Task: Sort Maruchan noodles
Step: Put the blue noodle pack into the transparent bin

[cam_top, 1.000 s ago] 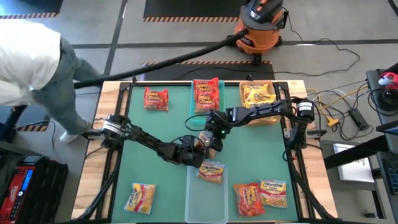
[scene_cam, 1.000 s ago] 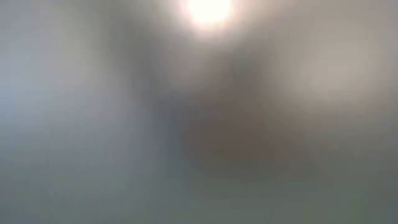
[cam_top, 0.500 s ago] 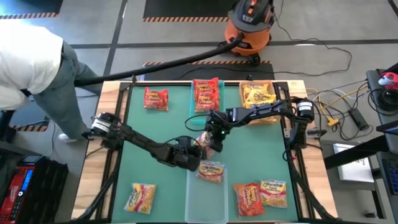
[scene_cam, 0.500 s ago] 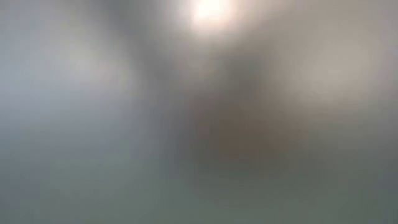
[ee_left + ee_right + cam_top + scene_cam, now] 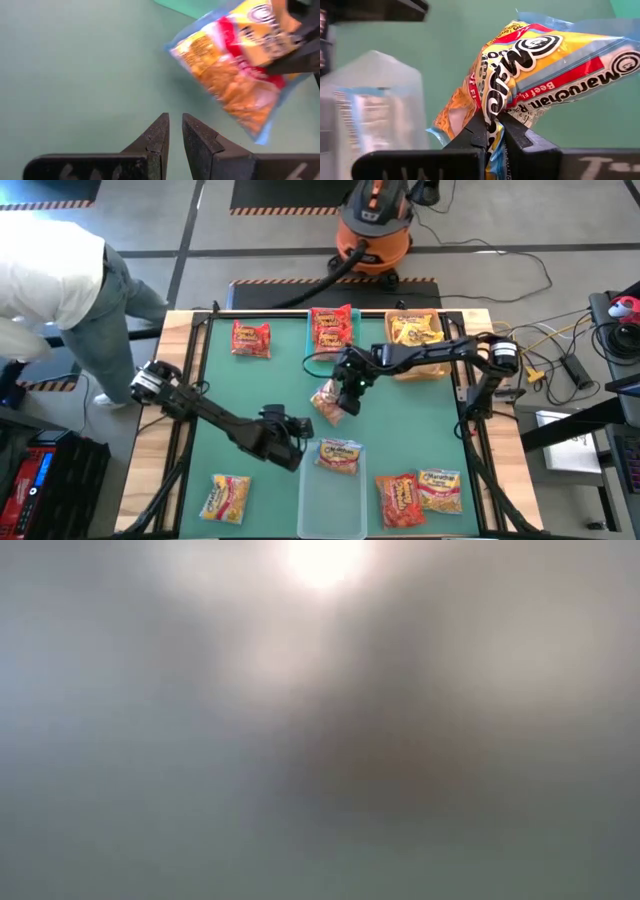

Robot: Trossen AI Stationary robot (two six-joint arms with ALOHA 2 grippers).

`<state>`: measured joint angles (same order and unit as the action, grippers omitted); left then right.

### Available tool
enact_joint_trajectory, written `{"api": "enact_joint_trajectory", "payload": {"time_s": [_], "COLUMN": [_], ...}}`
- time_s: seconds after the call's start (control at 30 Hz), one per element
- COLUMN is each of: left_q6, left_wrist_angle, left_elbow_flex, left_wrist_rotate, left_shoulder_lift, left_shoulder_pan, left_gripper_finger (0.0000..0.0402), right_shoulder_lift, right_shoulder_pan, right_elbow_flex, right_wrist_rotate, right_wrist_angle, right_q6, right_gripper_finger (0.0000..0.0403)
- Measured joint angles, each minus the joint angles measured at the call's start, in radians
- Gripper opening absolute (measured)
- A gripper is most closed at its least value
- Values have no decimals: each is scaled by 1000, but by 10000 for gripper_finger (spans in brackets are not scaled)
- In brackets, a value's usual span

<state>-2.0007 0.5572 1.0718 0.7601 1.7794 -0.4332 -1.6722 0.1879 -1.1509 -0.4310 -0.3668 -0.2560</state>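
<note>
Since a second ago my left claw (image 5: 297, 427) let go and drew back toward 8 o'clock, and my right claw (image 5: 492, 131) closed on the packet (image 5: 328, 398). The packet now hangs above the worktop (image 5: 240, 385) centre. It is light, crinkly and slippery; I pinch its edge seam, not the brittle noodles.

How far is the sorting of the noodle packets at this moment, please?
Partly done. Done: red packets fill one far bin, yellow packets the next, and one packet lies in the clear bin. In hand: the right gripper pinches a beef packet above the mat; the left gripper is shut, empty. Left: four loose packets, e.g..
</note>
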Motion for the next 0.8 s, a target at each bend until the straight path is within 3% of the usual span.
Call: {"api": "enact_joint_trajectory", "payload": {"time_s": [0.3,0.5,0.8], "left_q6": [-119,-141,-141], "left_wrist_angle": [88,102,103], "left_elbow_flex": [1,1,1], "left_wrist_rotate": [0,0,-1], "left_shoulder_lift": [-4,-4,-4], "left_shoulder_pan": [-29,-29,-29], "left_gripper_finger": [36,36,36], "right_shoulder_lift": [148,221,191], "right_shoulder_pan": [-44,-197,-424], "right_elbow_flex": [-19,-19,-20], "right_wrist_rotate": [-48,-43,156], "right_wrist_angle": [5,8,77], "right_q6": [-40,-39,-20], "right_gripper_finger": [12,12,12]}}
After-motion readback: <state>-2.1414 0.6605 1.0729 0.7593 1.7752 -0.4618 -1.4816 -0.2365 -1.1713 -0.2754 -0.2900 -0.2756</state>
